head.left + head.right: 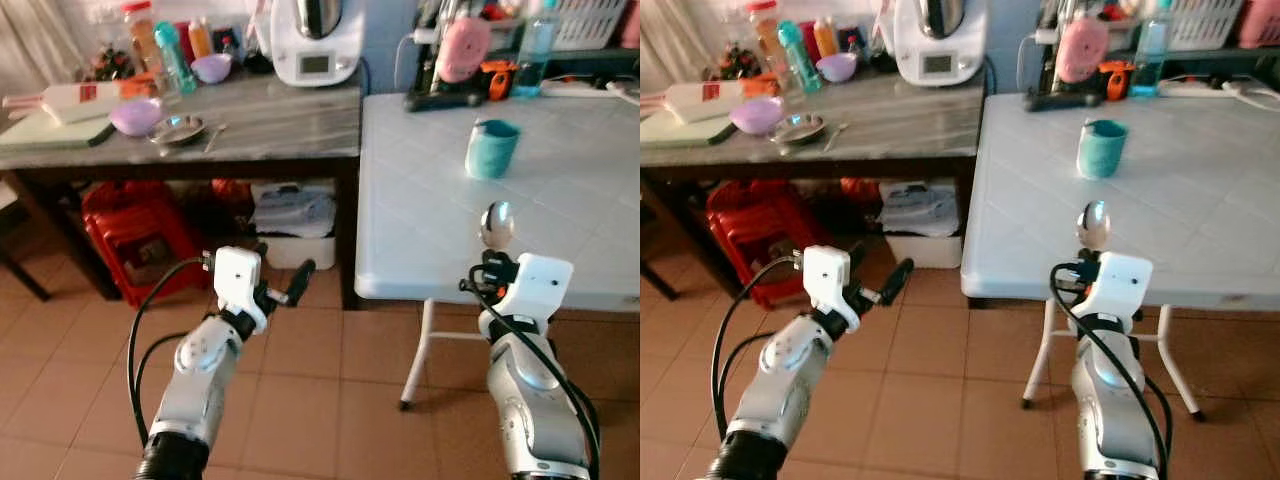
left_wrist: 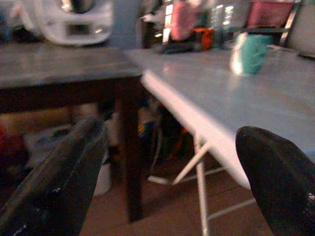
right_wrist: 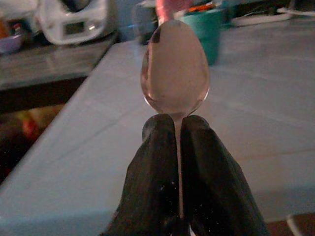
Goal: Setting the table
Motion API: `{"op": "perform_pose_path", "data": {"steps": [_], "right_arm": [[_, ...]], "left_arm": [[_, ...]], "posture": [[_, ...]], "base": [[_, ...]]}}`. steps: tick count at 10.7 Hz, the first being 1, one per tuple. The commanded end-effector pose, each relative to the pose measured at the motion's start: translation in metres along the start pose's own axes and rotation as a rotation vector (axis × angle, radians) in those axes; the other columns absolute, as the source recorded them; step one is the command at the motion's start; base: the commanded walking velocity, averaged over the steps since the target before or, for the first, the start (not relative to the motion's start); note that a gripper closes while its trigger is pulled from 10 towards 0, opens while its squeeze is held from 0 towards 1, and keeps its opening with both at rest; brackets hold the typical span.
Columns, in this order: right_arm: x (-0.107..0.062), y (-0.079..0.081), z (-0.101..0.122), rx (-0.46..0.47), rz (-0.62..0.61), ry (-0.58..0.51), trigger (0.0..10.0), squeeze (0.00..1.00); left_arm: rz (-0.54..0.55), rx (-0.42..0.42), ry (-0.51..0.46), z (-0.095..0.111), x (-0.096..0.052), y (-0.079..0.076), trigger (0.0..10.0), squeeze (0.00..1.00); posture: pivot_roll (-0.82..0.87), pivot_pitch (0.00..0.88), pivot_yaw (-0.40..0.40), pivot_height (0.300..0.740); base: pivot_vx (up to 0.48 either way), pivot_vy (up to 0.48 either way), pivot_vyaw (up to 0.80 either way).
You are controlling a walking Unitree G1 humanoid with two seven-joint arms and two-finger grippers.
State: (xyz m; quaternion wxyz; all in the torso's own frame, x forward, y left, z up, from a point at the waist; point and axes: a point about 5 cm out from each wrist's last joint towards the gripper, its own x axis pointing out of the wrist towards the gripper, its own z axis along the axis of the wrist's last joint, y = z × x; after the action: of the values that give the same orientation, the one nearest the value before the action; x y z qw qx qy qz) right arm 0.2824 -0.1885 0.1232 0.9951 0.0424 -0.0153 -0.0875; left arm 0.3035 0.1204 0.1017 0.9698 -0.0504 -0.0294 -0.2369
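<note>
The spoon stands upright in the right hand, its neck pinched between the two black fingers pressed together, bowl uppermost. It is held over the near edge of the white desk. On that desk, farther off and slightly right of the spoon, stands a teal cup, well apart from it. Along the desk's far edge lie a pink object, something orange and black and a clear bottle.

The left hand hangs above the tiled floor, to the left of the white desk and in front of the dark desk, its fingers spread wide apart with nothing between them.

The dark desk, on the left, touches the white one at its corner. It carries a white kitchen machine at the far right, two purple bowls, a small metal dish, several bottles and a cutting board. Beneath it are red stools and a white bin.
</note>
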Motion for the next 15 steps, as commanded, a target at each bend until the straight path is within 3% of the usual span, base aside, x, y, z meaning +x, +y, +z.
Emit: {"op": "perform_pose_path", "data": {"steps": [1, 6, 9, 11, 14, 15], "right_arm": [[0.002, 0.011, 0.003, 0.011, 0.031, -0.016, 10.0, 0.00], [0.003, 0.011, 0.004, 0.013, 0.032, -0.025, 10.0, 0.00], [-0.003, 0.005, 0.005, -0.027, 0.036, -0.049, 10.0, 0.00], [-0.011, -0.002, 0.000, -0.032, 0.020, -0.033, 10.0, 0.00], [-0.014, -0.002, -0.003, -0.030, 0.018, -0.028, 10.0, 0.00], [-0.013, 0.000, -0.001, -0.028, 0.026, -0.037, 10.0, 0.00]], "left_arm": [[0.025, 0.026, 0.009, 0.001, -0.005, 0.011, 10.0, 0.00], [0.050, 0.034, -0.001, 0.001, -0.005, 0.010, 10.0, 0.00], [0.221, 0.142, -0.016, 0.005, -0.012, 0.034, 10.0, 0.00], [0.280, 0.164, -0.001, 0.000, -0.026, 0.042, 10.0, 0.00], [0.274, 0.157, 0.006, -0.008, -0.032, 0.033, 10.0, 0.00], [0.216, 0.139, -0.009, -0.006, -0.030, 0.026, 10.0, 0.00]], "posture": [[0.03, 0.000, 0.092, 0.740], [0.03, 0.000, 0.086, 0.740], [0.03, 0.000, 0.085, 0.740], [0.03, 0.000, 0.084, 0.740], [0.03, 0.002, 0.086, 0.740], [0.03, 0.001, 0.086, 0.740]], "base": [[0.000, 0.390, 0.00], [0.000, 0.392, 0.00], [0.000, 0.394, 0.00], [0.000, 0.396, 0.00], [0.000, 0.219, 0.00], [0.000, 0.000, 0.00]]}}
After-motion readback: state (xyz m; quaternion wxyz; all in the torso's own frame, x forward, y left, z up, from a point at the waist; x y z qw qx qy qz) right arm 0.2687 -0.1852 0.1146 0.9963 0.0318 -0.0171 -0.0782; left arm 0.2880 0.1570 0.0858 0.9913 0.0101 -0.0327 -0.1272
